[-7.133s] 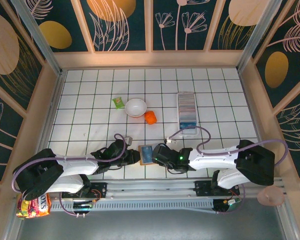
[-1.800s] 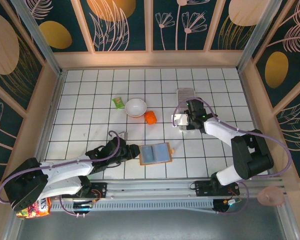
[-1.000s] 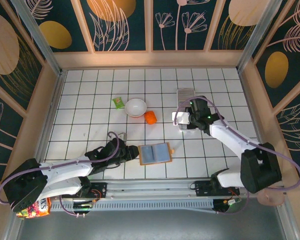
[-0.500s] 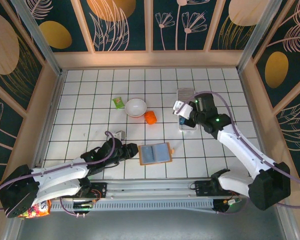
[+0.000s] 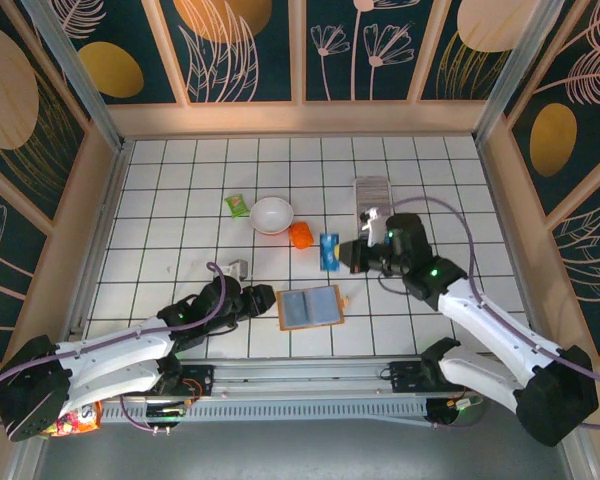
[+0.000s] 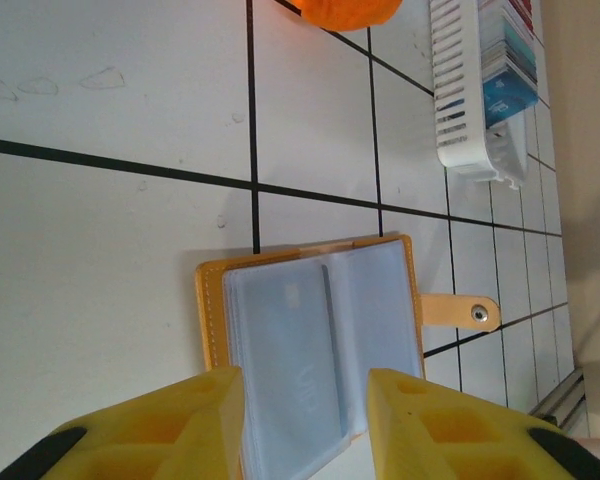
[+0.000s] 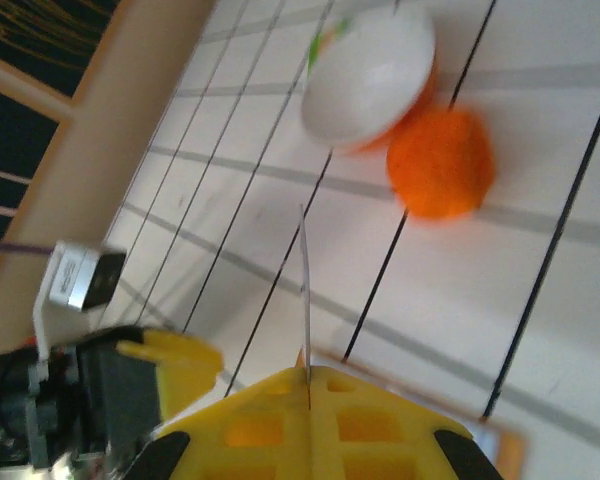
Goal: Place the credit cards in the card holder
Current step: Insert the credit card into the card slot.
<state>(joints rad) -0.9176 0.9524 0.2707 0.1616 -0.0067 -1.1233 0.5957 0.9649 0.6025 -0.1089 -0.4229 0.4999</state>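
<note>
My right gripper (image 5: 346,256) is shut on a bright blue credit card (image 5: 329,252) and holds it above the table between the orange ball and the wallet. The right wrist view shows that card (image 7: 305,285) edge-on, pinched in the closed yellow jaws (image 7: 308,376). The white slotted card holder (image 5: 371,191) lies behind the right arm, with several cards (image 6: 507,72) standing in its slots (image 6: 456,92). My left gripper (image 5: 263,299) is open at the left edge of the opened tan wallet (image 5: 310,307). The wallet's blue-grey sleeves (image 6: 310,345) reach between the left fingers (image 6: 170,425).
A white bowl (image 5: 271,214) stands at the back, with an orange ball (image 5: 301,235) to its right and a green packet (image 5: 237,204) to its left. The bowl (image 7: 370,75) and ball (image 7: 442,165) sit ahead of the right gripper. Wooden walls enclose the tiled table.
The right gripper has left the card holder and swung near and left, carrying a blue card towards the wallet. The left gripper stays at the wallet's left edge.
</note>
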